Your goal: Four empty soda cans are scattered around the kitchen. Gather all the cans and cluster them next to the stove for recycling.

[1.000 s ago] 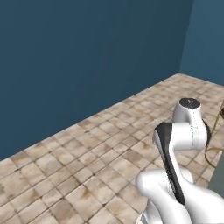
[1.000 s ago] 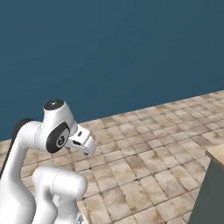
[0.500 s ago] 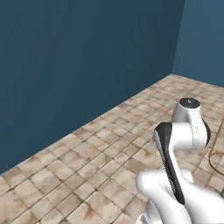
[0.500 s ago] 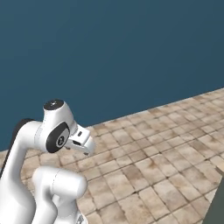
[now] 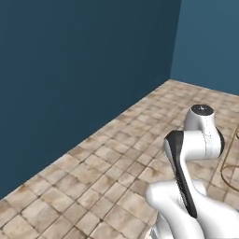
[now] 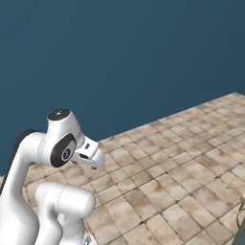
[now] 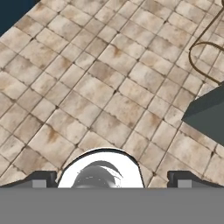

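- The kitchen (image 5: pixel 116 154) appeared in the left base view as a bare corner of the room. A plain dark blue wall (image 5: pixel 70 70) filled the left side and met a second blue wall (image 5: pixel 210 42) at the upper right.
- A brown tiled floor with pale mottled stone squares (image 5: pixel 84 186) ran from the foot of the wall toward the robot.
- The white jointed robot arm with dark joints (image 5: pixel 196 144) rose from the lower right of that view, folded over the floor.
- A thin brown curved wire-like frame (image 5: pixel 231 170) lay at the right edge, just beside the arm. What it belonged to could not be determined.
- In the right base view, the arm stood at the lower left, with blue wall behind it and tiled floor to its right.
- In the hand view, the end effector (image 7: pixel 111 180) pointed down at the floor. Its two dark finger tips (image 7: pixel 40 179) sat far apart, so the end effector was open and carried nothing.
- A flat dark grey slab corner (image 7: pixel 209 116) entered the hand view from the right edge, above the floor tiles.
- The brown curved frame looped across the upper right of the hand view, near the slab.
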Controlling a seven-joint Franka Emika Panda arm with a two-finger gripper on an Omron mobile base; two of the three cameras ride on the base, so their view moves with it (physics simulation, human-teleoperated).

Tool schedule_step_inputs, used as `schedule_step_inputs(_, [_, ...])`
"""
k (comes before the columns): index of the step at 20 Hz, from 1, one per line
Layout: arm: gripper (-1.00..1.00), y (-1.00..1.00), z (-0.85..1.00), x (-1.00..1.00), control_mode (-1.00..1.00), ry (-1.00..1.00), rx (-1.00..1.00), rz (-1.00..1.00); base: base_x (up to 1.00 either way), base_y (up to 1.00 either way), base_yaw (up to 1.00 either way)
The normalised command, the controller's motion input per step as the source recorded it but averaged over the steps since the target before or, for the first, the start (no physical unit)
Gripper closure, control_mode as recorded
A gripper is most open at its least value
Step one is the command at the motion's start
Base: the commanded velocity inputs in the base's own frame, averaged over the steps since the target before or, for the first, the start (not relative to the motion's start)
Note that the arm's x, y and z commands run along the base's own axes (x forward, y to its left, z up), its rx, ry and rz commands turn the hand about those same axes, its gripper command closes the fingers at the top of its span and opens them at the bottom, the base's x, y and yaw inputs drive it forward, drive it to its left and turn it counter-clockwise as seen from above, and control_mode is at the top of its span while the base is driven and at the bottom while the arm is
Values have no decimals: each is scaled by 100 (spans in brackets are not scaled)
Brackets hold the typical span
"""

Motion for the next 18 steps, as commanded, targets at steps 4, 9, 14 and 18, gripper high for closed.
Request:
schedule_step_inputs(4, [-100,0,0,0,100,0,0,0,67,4,-22])
schedule_step_inputs(9, [-100,0,0,0,100,0,0,0,68,2,-21])
schedule_step_inputs(14, [-100,0,0,0,100,0,0,0,67,0,-21])
schedule_step_inputs(18, [-100,0,0,0,100,0,0,0,64,0,-24])
